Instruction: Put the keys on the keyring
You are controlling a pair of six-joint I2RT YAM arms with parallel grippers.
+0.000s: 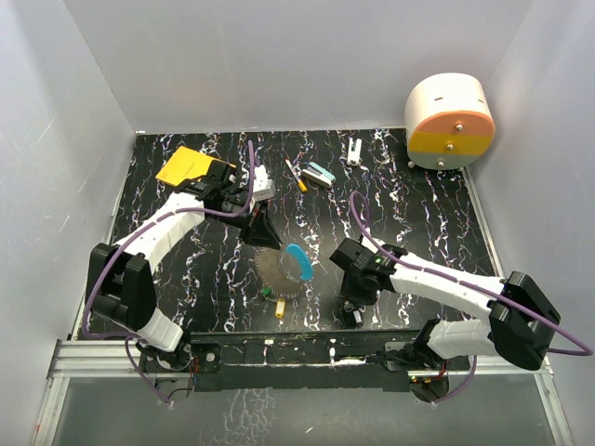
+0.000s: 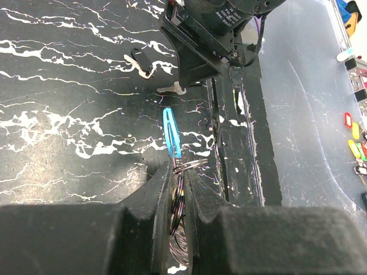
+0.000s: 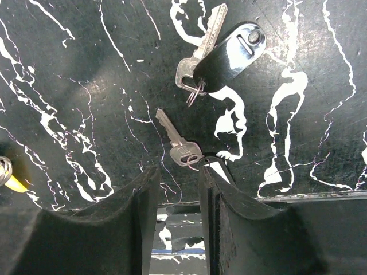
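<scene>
The keyring [image 1: 279, 269] is a thin silvery loop with a blue arc [image 1: 299, 262], hanging at mid-table from my left gripper [image 1: 260, 232]. In the left wrist view the jaws [image 2: 182, 169] are shut on the ring's wire coils [image 2: 179, 197], and the blue arc [image 2: 172, 134] sticks out beyond them. Green- and yellow-headed keys [image 1: 277, 302] lie under the ring. My right gripper [image 3: 179, 172] stands open, low over the table, with nothing between its fingers. Just past its tips lies a silver key [image 3: 179, 144] whose black tag [image 3: 221, 171] touches the right finger. A second silver key [image 3: 200, 46] with a black tag [image 3: 232, 51] lies farther off.
A round white, orange and yellow drum [image 1: 450, 121] stands at the back right. At the back are a yellow flat piece [image 1: 183, 167], an orange-and-white stick [image 1: 297, 175], a teal-and-white block [image 1: 320, 175] and a white clip [image 1: 355, 150]. The table's front rail [image 1: 297, 348] runs just in front of the right gripper.
</scene>
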